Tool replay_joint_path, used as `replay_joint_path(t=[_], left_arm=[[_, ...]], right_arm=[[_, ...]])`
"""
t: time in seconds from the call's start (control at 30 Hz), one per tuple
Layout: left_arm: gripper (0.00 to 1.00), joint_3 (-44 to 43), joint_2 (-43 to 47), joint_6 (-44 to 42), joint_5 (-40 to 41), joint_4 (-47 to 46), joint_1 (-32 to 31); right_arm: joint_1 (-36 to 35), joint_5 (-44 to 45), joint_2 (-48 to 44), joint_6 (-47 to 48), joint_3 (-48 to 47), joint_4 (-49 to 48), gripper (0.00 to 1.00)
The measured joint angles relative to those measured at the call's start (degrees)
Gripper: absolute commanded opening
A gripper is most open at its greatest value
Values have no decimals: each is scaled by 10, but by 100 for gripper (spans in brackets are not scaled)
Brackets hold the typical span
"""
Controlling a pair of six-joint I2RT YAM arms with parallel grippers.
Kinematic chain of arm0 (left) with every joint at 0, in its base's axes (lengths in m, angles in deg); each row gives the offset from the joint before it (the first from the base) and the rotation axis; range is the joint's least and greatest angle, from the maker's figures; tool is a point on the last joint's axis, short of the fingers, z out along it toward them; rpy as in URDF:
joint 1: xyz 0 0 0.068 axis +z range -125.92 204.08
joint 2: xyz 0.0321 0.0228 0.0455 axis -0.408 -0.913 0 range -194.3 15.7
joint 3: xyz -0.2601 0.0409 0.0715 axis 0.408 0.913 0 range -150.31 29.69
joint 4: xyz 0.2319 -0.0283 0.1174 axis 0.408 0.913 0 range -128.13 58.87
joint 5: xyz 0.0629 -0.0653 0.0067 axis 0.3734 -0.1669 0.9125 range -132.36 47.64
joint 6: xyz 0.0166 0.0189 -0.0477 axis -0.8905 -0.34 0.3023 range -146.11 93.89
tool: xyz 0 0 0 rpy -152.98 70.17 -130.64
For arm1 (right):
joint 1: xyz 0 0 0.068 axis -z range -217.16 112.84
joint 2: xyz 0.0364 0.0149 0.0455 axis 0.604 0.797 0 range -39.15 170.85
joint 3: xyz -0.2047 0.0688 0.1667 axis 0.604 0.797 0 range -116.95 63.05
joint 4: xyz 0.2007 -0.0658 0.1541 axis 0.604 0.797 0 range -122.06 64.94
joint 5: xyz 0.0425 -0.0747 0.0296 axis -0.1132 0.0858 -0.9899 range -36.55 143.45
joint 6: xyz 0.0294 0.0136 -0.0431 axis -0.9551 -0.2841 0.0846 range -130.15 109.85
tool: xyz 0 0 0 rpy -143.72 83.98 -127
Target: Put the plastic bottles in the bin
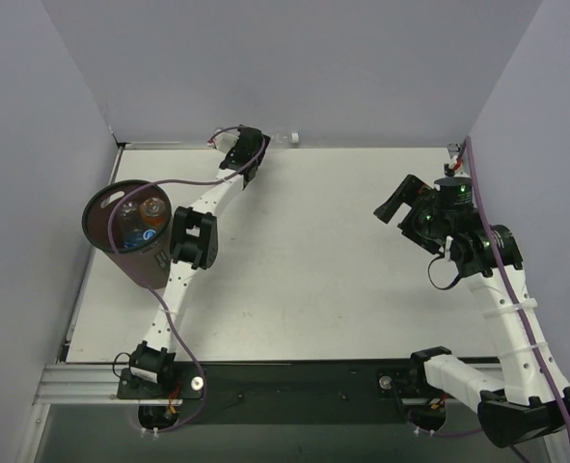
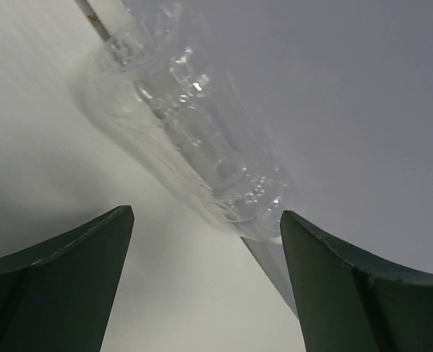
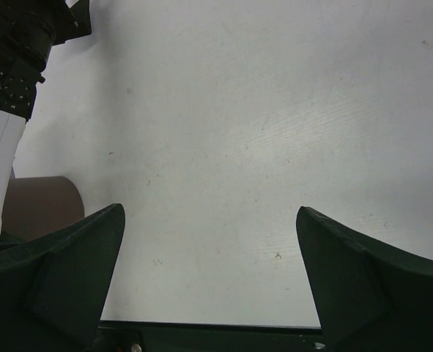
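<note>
While L hand point(image 2: 205, 213) & R hand point(image 3: 209, 211) gape, clear bottle point(image 2: 201, 139) lies on white table point(image 1: 342, 251) by grey wall point(image 1: 294, 68).

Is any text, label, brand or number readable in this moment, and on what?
Nothing can be read.
Orange bottle in the bin: label too small to read.
Blue-label bottle in the bin: print too small to read.
Clear bottle: no print shows.

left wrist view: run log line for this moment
left gripper open, lined up on clear bottle | bottle lying by back wall, ungripped | bin holds other bottles | right gripper open, empty
</note>
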Motion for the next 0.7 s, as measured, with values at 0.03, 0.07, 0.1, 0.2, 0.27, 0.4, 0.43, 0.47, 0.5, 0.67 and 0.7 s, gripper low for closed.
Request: replay_joint_path(t=[0.03, 0.07, 0.1, 0.2, 0.27, 0.4, 0.43, 0.47, 0.5, 0.67, 0.7], left_arm=[[92, -4, -7, 3, 2, 5, 1], [92, -4, -9, 5, 4, 12, 1], [90, 0, -11, 6, 6, 14, 2], [85, 5, -12, 12, 12, 9, 2], [75, -6, -20, 15, 13, 7, 2], [74, -27, -47, 21, 18, -23, 7], [73, -31, -53, 24, 20, -33, 9], [69, -34, -56, 26, 22, -40, 11], [63, -34, -59, 28, 23, -45, 14], [27, -38, -66, 34, 17, -87, 30], [25, -38, -66, 32, 13, -92, 32]], right_arm=[[0, 1, 2, 2, -2, 1, 97], [1, 1, 3, 3, -4, 3, 97], [3, 1, 4, 5, -5, 4, 97], [4, 2, 9, 7, -8, 7, 97], [7, 2, 13, 7, -9, 7, 97], [7, 2, 19, 9, -9, 11, 97], [7, 2, 19, 9, -9, 13, 97], [7, 2, 19, 10, -9, 15, 97], [7, 2, 19, 11, -9, 18, 97], [9, 1, 19, 19, -12, 32, 97], [10, 1, 20, 20, -14, 33, 97]])
